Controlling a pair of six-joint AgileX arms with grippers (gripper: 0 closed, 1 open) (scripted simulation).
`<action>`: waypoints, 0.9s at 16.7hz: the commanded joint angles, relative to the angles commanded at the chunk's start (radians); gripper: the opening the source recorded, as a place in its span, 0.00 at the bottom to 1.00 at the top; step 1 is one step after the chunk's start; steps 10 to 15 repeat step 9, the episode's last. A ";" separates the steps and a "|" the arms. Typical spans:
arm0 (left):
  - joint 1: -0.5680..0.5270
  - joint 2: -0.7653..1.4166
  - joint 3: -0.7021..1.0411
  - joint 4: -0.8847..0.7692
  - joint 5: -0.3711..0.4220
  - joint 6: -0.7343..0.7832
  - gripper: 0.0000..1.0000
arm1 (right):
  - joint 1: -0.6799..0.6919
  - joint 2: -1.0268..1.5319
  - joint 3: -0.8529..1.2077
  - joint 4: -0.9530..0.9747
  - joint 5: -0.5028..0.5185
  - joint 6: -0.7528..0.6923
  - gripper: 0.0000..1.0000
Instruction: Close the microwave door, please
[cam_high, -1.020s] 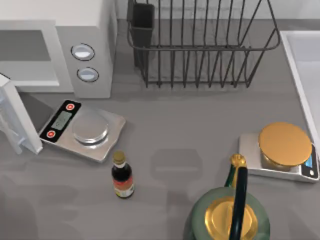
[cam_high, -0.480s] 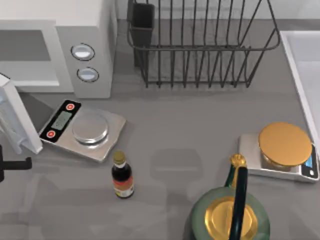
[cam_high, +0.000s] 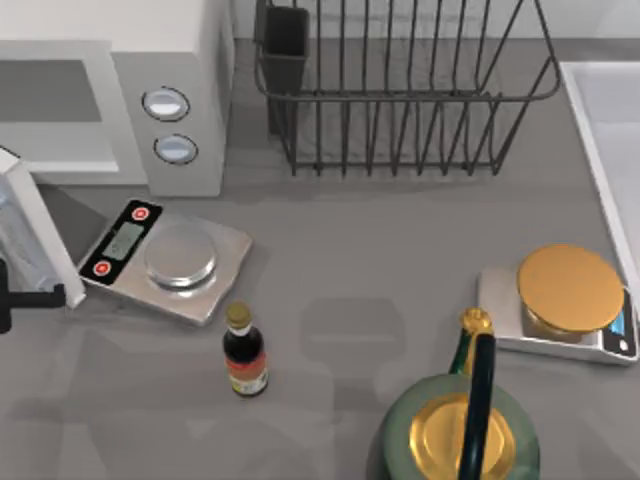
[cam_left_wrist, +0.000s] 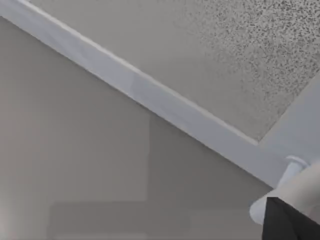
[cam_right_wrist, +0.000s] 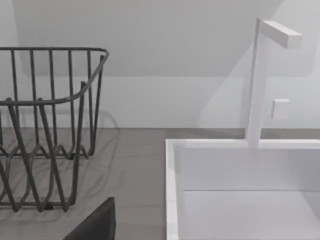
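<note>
The white microwave (cam_high: 150, 80) stands at the back left, its cavity open and two round dials on its grey strip. The microwave door (cam_high: 30, 225) is swung out towards the table's front along the left edge. My left gripper (cam_high: 40, 298) is at the left edge, right at the door's free end. In the left wrist view the door's white frame (cam_left_wrist: 150, 95) and speckled window (cam_left_wrist: 225, 50) are very close, with a dark part of the left gripper (cam_left_wrist: 292, 222) at the corner. A dark part of my right gripper (cam_right_wrist: 95, 225) shows in the right wrist view, facing the sink.
A silver scale (cam_high: 165, 258) lies just right of the door's end, with a small dark bottle (cam_high: 244, 355) in front of it. A black wire dish rack (cam_high: 400, 90) is at the back, a white sink (cam_high: 610, 130) at the right, and a gold-topped scale (cam_high: 565, 295) and green kettle (cam_high: 460, 430) at the front right.
My left gripper has come in from the left edge and moved back, up against the door's free end. The door has hardly shifted.
</note>
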 joint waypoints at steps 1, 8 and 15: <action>-0.003 0.056 0.031 0.020 -0.002 -0.002 0.00 | 0.000 0.000 0.000 0.000 0.000 0.000 1.00; -0.033 0.379 0.214 0.151 -0.018 -0.016 0.00 | 0.000 0.000 0.000 0.000 0.000 0.000 1.00; -0.034 0.387 0.221 0.156 -0.019 -0.016 0.00 | 0.000 0.000 0.000 0.000 0.000 0.000 1.00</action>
